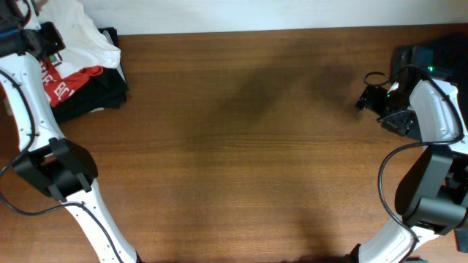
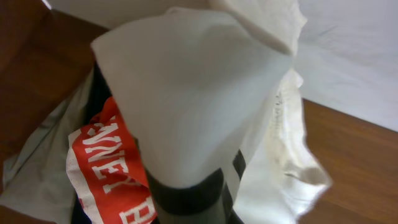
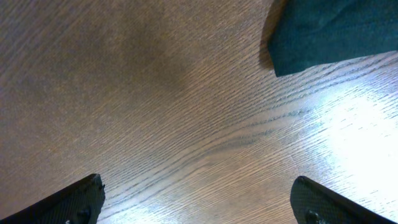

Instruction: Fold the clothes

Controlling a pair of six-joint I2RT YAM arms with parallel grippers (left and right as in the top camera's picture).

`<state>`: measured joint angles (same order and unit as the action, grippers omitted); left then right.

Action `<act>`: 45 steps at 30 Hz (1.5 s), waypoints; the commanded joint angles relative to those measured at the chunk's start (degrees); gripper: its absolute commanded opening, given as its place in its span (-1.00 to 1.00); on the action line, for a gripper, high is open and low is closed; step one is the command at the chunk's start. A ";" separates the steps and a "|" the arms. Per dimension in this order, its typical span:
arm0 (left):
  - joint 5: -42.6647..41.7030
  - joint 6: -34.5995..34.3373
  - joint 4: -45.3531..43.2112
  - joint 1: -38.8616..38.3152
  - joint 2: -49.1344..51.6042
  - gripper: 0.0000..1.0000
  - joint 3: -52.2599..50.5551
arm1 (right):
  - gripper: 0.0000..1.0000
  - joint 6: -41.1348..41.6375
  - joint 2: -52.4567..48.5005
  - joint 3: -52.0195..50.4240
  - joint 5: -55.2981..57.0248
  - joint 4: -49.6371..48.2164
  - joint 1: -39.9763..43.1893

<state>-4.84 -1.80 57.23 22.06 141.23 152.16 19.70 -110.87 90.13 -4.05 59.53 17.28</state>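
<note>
Clerk: Nearest entry, left wrist lens: white shirt. Soft matte weave, tented into a blunt cone, with a dark striped band at six o'clock.

Checker: Grip?

Clerk: left gripper is closed tight. Its fingers are hidden under cloth, so the pinch on a shirt fold is my judgement.

Checker: Location?

Clerk: Heaped at ten o'clock on the table, seen from overhead. Under the shirt lie a red garment with blocky white lettering and a black garment, limp and layered.

Checker: Other arm?

Clerk: right gripper is at three o'clock, jaws spread wide and empty above the wood grain. A dark slate cloth corner shows at one o'clock in its view.

Checker: Step in hand?

Clerk: Drawing the shirt off the heap, probably. The next move calls for letting it go over the heap, with the right arm keeping still.
</note>
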 commanded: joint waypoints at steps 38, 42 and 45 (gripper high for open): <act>1.03 -2.71 -8.15 -3.98 13.49 -0.99 -0.42 | 0.97 0.72 -0.09 0.81 0.70 -0.02 0.15; 0.94 -2.71 -7.43 -4.72 12.63 -0.98 -0.39 | 0.97 0.72 -0.09 0.81 0.70 -0.02 0.15; 0.94 -2.71 -6.95 -4.70 6.60 -0.80 -0.33 | 0.98 0.72 -0.09 0.81 0.70 -0.02 0.15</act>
<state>-2.81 -4.45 49.89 17.74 154.19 151.76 19.73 -110.87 90.13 -4.05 59.55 17.28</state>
